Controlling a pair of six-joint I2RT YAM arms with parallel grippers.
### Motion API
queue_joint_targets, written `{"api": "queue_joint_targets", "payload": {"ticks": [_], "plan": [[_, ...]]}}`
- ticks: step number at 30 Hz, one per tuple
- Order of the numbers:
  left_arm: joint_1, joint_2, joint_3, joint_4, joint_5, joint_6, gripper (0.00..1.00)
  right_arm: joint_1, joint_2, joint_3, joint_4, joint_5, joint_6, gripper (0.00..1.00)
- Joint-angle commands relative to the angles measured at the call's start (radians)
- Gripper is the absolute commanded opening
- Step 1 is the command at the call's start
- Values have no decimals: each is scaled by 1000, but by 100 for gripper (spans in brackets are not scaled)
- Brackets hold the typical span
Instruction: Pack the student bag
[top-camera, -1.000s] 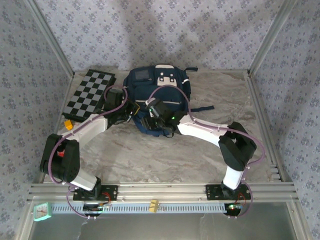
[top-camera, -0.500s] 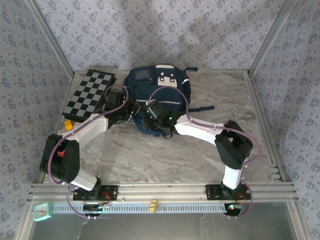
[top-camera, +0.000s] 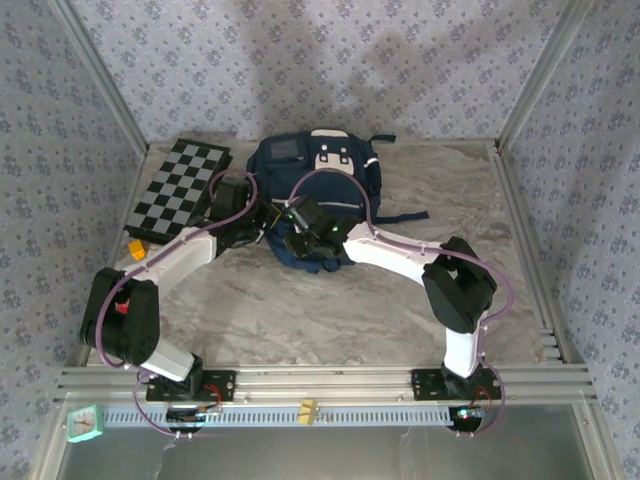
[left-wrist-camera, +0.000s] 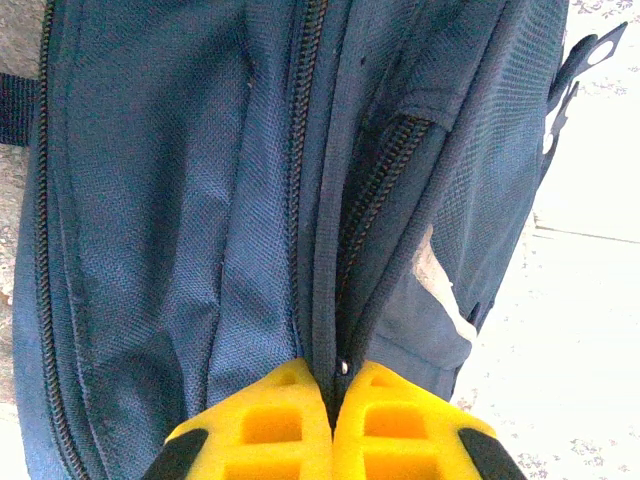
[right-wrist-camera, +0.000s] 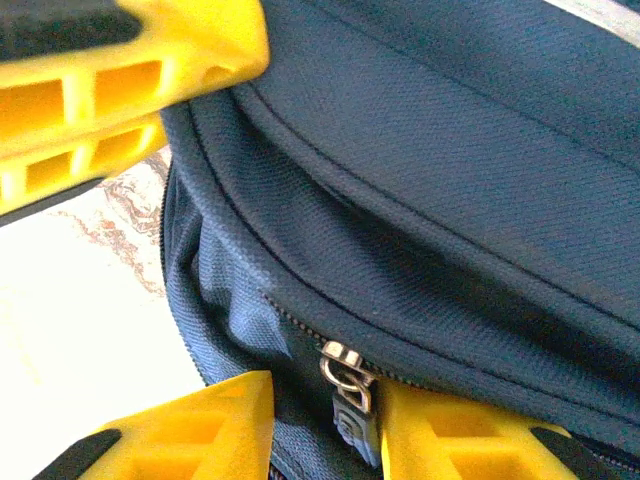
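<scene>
Two grippers are seen at the near-left part of a large navy blue fabric backpack (top-camera: 330, 165), which is laid flat at the far centre of the marble-patterned table (top-camera: 300, 310), w/ its white patch turned up and a dark strap trailing to the right. The left gripper (left-wrist-camera: 333, 390) is shown by its wrist cam w/ yellow fingers (left-wrist-camera: 305, 400) pressed together, a fold of the bag's fabric beside a dark zip line being pinched btwn them. A second, gaping zip (left-wrist-camera: 385, 190) is seen further along the bag. The right gripper (right-wrist-camera: 328, 390) is set narrowly apart, its yellow fingers (right-wrist-camera: 200, 420) placed on either side of a small metal zipper pull (right-wrist-camera: 350, 400) at the backpack's lower seam. One finger is seen right against the pull and a slim gap is left at the other, so a firm grip can't be confirmed. In that same view the left gripper's fingers are seen at upper left, close above the bag's edge. A black-and-white chequered board (top-camera: 180, 190) is laid at the far left of the table, just beside the backpack, and a small orange object (top-camera: 135, 250) is found nr its near corner, beside the left arm.
</scene>
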Motion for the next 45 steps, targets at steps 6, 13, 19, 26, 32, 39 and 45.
{"api": "queue_joint_targets", "payload": {"ticks": [6, 13, 19, 26, 32, 39, 45], "plan": [[-16, -35, 59, 68, 16, -8, 0, -35, 17, 52, 1, -84, -31, 27], [-10, -32, 67, 52, 16, 4, 0, -33, -2, 59, -39, -30, -20, 9], [19, -42, 67, 36, 13, 25, 0, -31, -57, 11, -166, 91, 86, 0], [48, -31, 85, 11, 33, 62, 0, -75, -127, -62, -274, 132, 139, 0], [99, 16, 151, -33, 75, 139, 0, -146, -188, -111, -368, 138, 161, 0], [138, 174, 305, -60, 180, 242, 0, -75, -203, -98, -238, -80, 79, 0], [162, 303, 438, -123, 265, 325, 6, -37, -68, 36, -215, -119, 106, 0]]}}
